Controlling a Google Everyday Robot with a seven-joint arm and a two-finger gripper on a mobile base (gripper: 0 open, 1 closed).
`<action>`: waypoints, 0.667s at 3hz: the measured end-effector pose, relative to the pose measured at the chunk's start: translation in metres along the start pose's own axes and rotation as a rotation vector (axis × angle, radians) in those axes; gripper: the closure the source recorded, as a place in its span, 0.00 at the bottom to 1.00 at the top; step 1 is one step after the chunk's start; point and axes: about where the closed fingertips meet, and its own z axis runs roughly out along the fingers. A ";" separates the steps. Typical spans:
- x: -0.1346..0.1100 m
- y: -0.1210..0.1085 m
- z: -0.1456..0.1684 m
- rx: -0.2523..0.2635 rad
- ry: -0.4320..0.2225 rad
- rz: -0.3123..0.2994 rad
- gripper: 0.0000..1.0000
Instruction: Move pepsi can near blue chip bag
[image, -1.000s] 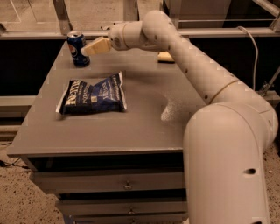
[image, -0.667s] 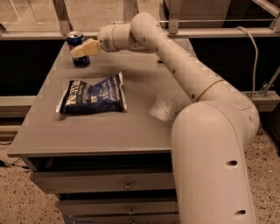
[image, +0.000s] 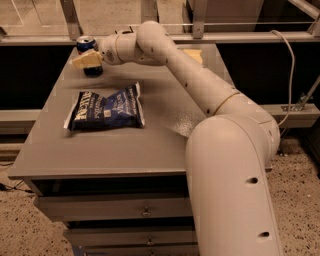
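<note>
The pepsi can (image: 85, 45) stands upright at the far left corner of the grey table (image: 100, 150). Its blue body and silver top show above and below my gripper. My gripper (image: 86, 59) has reached across from the right and sits at the can's middle, covering part of its front. The blue chip bag (image: 105, 107) lies flat on the table nearer to the camera, a short way in front of the can and apart from it.
A pale yellow sponge (image: 193, 54) lies at the far right of the table, partly behind my arm (image: 200, 85). A metal railing (image: 225, 35) runs behind the table. Drawers (image: 115, 210) sit below the front edge.
My gripper has moved left, from just right of the can to the can itself. The can and the chip bag have stayed in place.
</note>
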 end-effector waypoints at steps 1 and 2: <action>0.005 0.005 0.005 0.001 0.003 0.014 0.41; 0.008 0.005 0.000 0.016 -0.001 0.026 0.64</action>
